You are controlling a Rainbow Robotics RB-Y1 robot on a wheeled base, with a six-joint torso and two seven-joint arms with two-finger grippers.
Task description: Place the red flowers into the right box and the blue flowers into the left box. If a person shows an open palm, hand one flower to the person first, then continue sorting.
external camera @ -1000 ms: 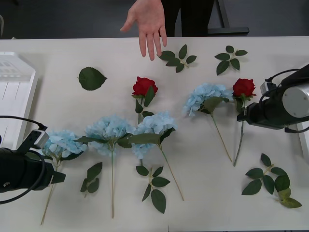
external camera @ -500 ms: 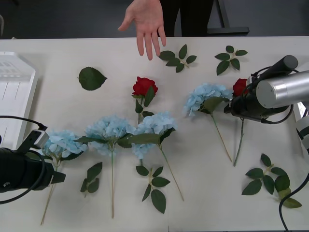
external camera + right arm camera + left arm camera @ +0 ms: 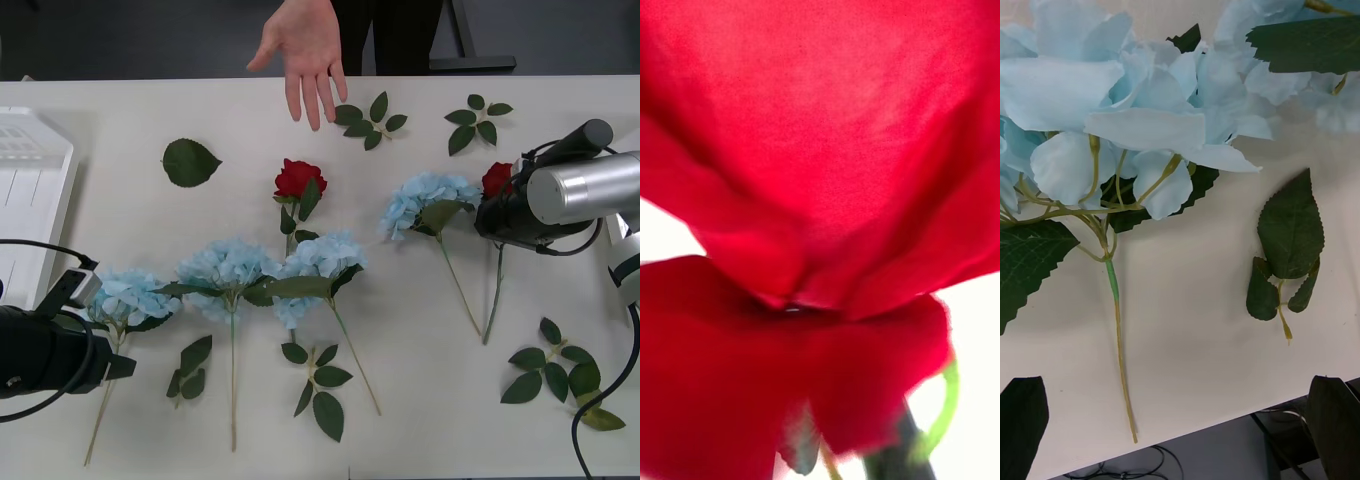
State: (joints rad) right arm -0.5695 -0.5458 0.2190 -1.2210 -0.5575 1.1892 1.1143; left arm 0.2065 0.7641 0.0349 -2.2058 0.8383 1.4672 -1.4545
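A person's open palm (image 3: 305, 55) reaches over the table's far edge. Two red flowers lie on the table: one in the middle (image 3: 299, 178), and one at the right (image 3: 497, 178) that my right gripper (image 3: 490, 210) is pressed against. Its petals (image 3: 820, 187) sit right up against the right wrist camera. Several blue flowers (image 3: 225, 268) lie in a row, with one more (image 3: 428, 195) beside the right rose. My left gripper (image 3: 1178, 382) hangs open over the stem of the leftmost blue flower (image 3: 1112, 97) (image 3: 133, 295). The left box (image 3: 30, 190) stands at the left edge. The right box is hidden behind the right arm.
Loose green leaf sprigs lie about: one big leaf (image 3: 190, 162), two sprigs (image 3: 368, 115) (image 3: 475, 122) near the far edge, and others (image 3: 315, 385) (image 3: 560, 375) (image 3: 1289, 247) towards the front. Black cables trail from both arms.
My right arm has swung left and down onto the right red rose, then settled a little. The palm stays held out. The left arm has not moved.
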